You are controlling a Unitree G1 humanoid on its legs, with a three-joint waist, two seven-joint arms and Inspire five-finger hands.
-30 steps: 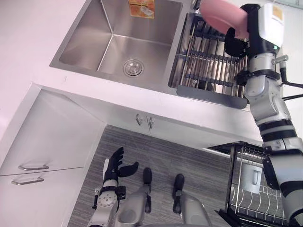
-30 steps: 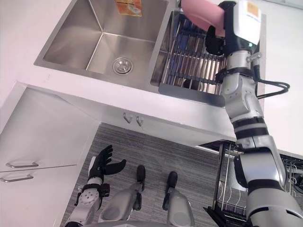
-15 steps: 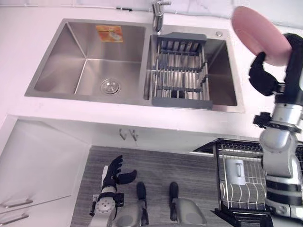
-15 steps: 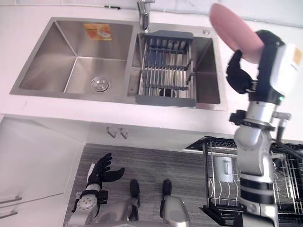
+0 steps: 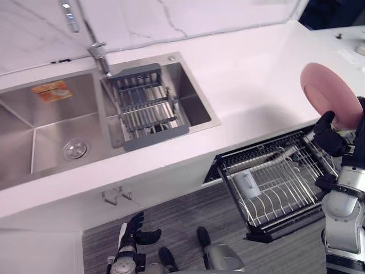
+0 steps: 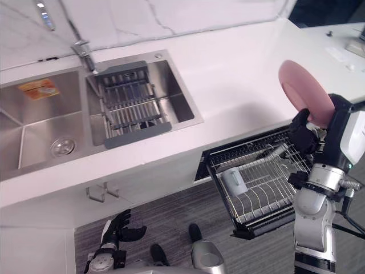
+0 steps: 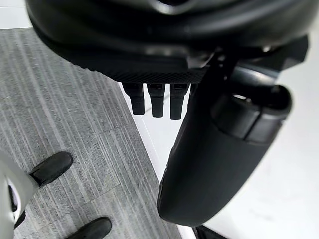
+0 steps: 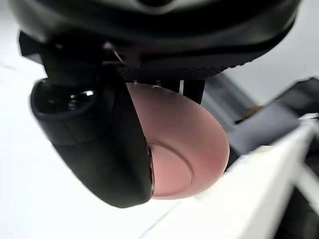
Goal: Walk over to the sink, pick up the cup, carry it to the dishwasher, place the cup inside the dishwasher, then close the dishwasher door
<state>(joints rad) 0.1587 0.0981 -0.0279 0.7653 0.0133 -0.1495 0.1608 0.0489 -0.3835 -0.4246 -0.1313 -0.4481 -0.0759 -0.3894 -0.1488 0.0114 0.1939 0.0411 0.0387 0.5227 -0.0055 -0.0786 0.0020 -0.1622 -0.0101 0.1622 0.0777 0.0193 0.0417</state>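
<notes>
Held thing: the right robot hand (image 5: 329,136) carries a pink dish (image 5: 327,97), shallow and round rather than cup-shaped, tilted up on edge above the hand.
Right robot hand state: clenched on the dish. The right wrist view shows the thumb (image 8: 112,149) pressed across the dish's face and the fingers behind its rim.
Change in view: the whole picture has swung since a second ago, so the head camera has turned. The sink (image 5: 48,134) now sits far off to the hand's left.
Change in place: a second ago the dish hung over the grey drain basket (image 5: 145,108). Half a second ago it was past the sink's right basin. Now it is well apart from the sink, over the bench (image 5: 256,71) edge.
Below the hand: the pulled-out dishwasher rack (image 5: 279,180) lies under and slightly left of the right robot hand. A pale mug (image 5: 246,184) already lies in the rack's near-left part.
Left robot hand: it (image 5: 136,231) hangs low near the floor (image 5: 188,214), fingers relaxed, holding nothing, much as before.
Task meaning: pickup and most of the carry look done. The dish has probably arrived where lowering can start.
Next need: judged from here, the dish must come down into a free stretch of rack wires, clear of the mug.
Remaining: release, then pushing the rack in and closing the door.
</notes>
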